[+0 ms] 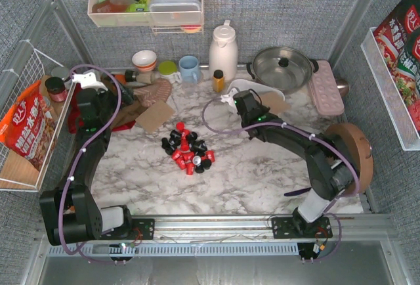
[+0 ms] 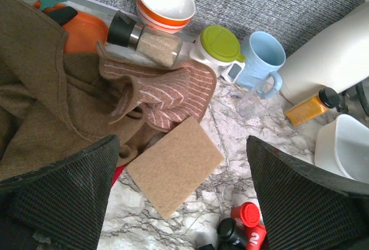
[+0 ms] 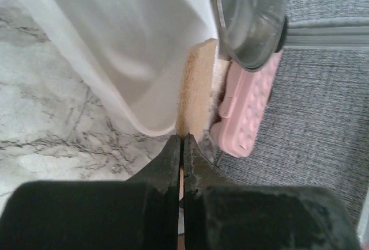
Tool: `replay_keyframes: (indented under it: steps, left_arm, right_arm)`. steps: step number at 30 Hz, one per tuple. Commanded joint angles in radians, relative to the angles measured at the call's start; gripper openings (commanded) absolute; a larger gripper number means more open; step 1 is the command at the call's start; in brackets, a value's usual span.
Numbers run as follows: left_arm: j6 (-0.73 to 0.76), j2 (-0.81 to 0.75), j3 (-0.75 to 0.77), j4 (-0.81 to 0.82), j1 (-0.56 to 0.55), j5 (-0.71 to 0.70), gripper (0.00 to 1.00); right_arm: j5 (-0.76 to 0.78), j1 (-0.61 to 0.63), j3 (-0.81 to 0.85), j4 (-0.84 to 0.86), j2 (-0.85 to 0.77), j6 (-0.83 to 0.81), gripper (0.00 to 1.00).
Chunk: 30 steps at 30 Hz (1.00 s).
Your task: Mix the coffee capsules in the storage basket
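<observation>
The coffee capsules [image 1: 188,148], red and black pods, lie in a loose heap on the marble table top, outside the basket. A few show at the bottom of the left wrist view [image 2: 247,230]. The white storage basket [image 1: 264,88] stands at the back, right of centre, and looks empty in the right wrist view [image 3: 144,48]; its corner also shows in the left wrist view [image 2: 345,146]. My right gripper [image 1: 241,104] [image 3: 183,137] is shut, its tips at the basket's near rim. My left gripper [image 1: 98,109] [image 2: 181,146] is open and empty, left of the heap.
A tan pad [image 2: 173,172] and brown cloths [image 2: 52,100] lie under the left gripper. Another tan pad [image 3: 199,88] is held in the right gripper, over the basket. A pot [image 1: 282,67], pink tray [image 1: 326,88], thermos [image 1: 223,52], blue mug [image 1: 189,68] and black-capped yellow bottle [image 1: 218,80] line the back.
</observation>
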Motion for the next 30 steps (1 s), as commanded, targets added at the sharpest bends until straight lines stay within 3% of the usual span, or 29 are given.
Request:
replay_keyframes:
  steps: [1,6,10,13,21,26,30]
  left_arm:
    - [-0.002,-0.007,-0.002,0.049,0.002,0.059,0.99]
    - [0.004,-0.019,-0.050,0.158,0.001,0.163,0.99]
    - [0.032,-0.014,-0.107,0.329,-0.014,0.376,0.99]
    - [0.087,-0.017,-0.137,0.408,-0.064,0.478,0.99]
    - [0.321,-0.062,-0.293,0.670,-0.226,0.811,0.99]
    - [0.435,-0.063,-0.321,0.668,-0.303,0.961,0.98]
    - [0.529,-0.078,-0.335,0.629,-0.355,1.004,0.93]
  right_arm:
    - [0.065,0.023,0.059,-0.081,-0.082,0.009,0.00]
    - [-0.068,0.071,0.148,-0.241,-0.268,0.121,0.00]
    - [-0.471,0.081,0.165,-0.313,-0.402,0.229,0.00]
    - [-0.663,0.088,0.122,-0.276,-0.470,0.265,0.00]
    - [-0.939,0.090,-0.126,-0.046,-0.596,0.375,0.00]
    - [-1.079,0.090,-0.243,0.068,-0.667,0.309,0.00]
    - [-1.187,0.090,-0.232,0.012,-0.693,0.286,0.00]
